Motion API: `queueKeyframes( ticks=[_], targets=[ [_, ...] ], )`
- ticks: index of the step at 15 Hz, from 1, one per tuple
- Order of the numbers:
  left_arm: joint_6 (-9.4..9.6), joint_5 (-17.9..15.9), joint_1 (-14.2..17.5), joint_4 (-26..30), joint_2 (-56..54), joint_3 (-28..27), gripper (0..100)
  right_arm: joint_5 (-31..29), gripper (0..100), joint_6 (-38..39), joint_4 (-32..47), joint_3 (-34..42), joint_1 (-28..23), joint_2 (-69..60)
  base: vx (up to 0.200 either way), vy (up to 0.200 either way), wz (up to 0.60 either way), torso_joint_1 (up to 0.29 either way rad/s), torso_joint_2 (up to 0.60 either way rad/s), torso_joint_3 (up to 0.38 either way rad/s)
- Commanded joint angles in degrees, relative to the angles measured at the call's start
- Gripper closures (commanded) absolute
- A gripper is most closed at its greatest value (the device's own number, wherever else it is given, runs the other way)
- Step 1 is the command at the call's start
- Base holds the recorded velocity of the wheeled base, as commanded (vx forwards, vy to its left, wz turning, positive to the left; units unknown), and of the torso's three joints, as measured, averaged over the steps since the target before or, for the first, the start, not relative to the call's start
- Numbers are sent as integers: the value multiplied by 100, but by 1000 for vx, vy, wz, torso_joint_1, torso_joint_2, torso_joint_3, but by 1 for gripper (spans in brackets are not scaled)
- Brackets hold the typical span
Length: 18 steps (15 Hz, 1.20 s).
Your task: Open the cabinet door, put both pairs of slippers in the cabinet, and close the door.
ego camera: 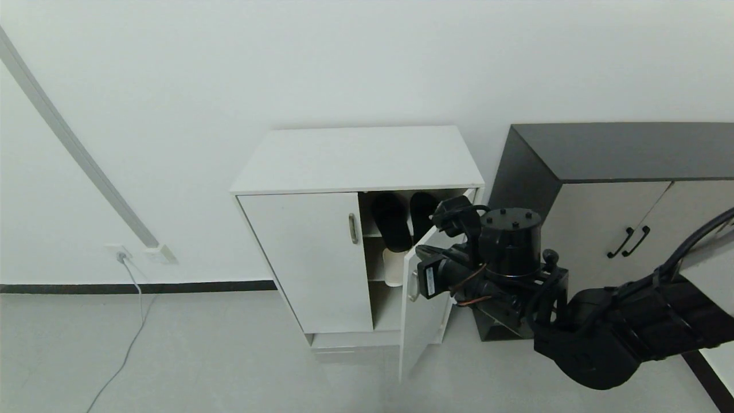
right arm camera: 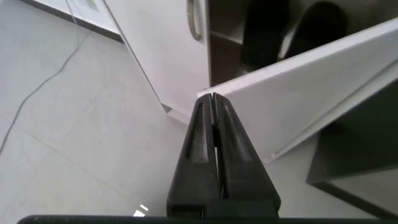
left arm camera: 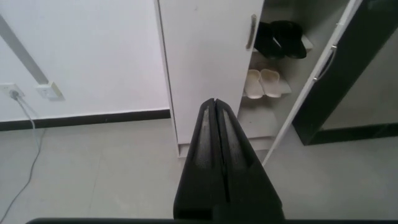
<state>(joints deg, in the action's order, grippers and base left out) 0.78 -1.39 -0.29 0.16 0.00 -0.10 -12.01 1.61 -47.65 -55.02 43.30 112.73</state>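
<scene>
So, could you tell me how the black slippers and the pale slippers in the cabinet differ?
The black slippers are dark, the pale slippers cream-white. The black slippers lie on the upper level of the cabinet, the pale slippers one level below. Both pairs sit inside it, each side by side.

One white cabinet [ego camera: 355, 160], one dark cabinet [ego camera: 619, 149]; black slippers [left arm camera: 286, 40], cream slippers [left arm camera: 270, 83] (two pairs).
</scene>
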Motion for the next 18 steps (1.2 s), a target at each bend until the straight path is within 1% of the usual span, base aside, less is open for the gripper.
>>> queueKeyframes(
  ticks=[1, 4, 7, 10, 14, 18],
  targets=[
    [1, -2, 3, 2, 0, 1, 100, -38, 100, -3, 37, 281, -76, -198, 0, 0, 0, 0, 0, 0],
    [1, -2, 3, 2, 0, 1, 100, -118, 100, -3, 46, 914, -111, -383, 0, 0, 0, 0, 0, 0],
    [1, -2, 3, 2, 0, 1, 100, -205, 100, 50, -42, 1494, -111, -497, 200, 0, 0, -7, 1, 4],
    [1, -2, 3, 2, 0, 1, 100, -214, 100, 15, -350, 1898, -103, -497, 200, 0, 0, 7, -1, 4],
    [1, -2, 3, 2, 0, 1, 100, -179, 100, 41, -429, 1898, -103, -269, 0, 0, 0, 0, 0, 0],
    [1, -2, 3, 2, 0, 1, 100, -170, 100, 50, -649, 1520, -111, 241, 0, 0, 0, 0, 0, 0]
  ],
)
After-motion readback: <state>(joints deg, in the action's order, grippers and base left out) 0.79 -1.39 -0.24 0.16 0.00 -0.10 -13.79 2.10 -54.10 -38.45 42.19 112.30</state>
